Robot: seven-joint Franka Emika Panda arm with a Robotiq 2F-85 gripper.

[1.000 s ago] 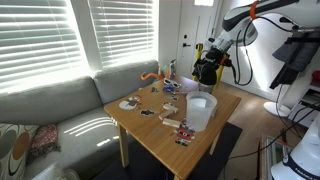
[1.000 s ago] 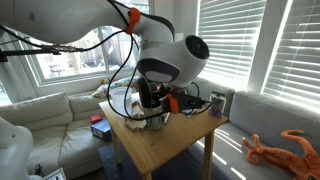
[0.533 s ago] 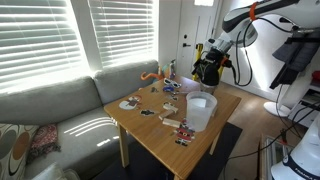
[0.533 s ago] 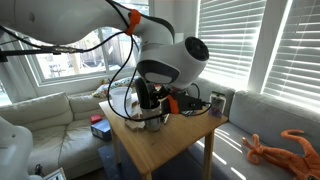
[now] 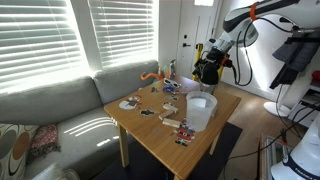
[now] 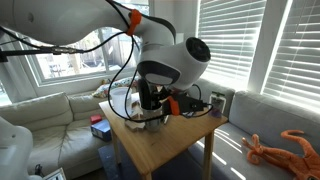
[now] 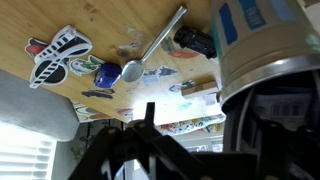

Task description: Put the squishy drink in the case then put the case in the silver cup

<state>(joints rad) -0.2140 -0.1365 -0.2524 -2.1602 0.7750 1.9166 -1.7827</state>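
End effector [image 7: 203,112]: hung low over the desk [image 7: 100,20], jaws standing apart, loose papers [image 7: 190,125] and the silver cup's rim showing in the gap, nothing held.
Sunglasses [image 7: 60,50]: black and white, lay flat at the far left of the wrist view, well apart from the jaws.
Small blue thing [image 7: 105,73]: lay touching the bowl of the spoon; too blurred to name.
Spoon [image 7: 152,48]: lay slantwise on the bare wood, handle running up and to the right.
Small dark thing [image 7: 195,40]: lay just beside the end of the spoon's handle.
Silver cup [image 7: 250,25]: a pale cylinder with a blue label stood at the right edge, beside the finger on that side; judged to be the silver cup.
Cup rim [image 7: 275,72]: a shiny grey metal band joined that cylinder, the rim of the silver cup. Whether the case sat inside it could not be told.
Squishy drink: the squishy drink was not seen on its own; possibly inside the case.
Handling: the drink was probably soft and light and would yield to a squeeze, so the end effector should close gently. The case was best taken across its mid body. The cup looked stiff, smooth, slippery and light, apt to tip if knocked.
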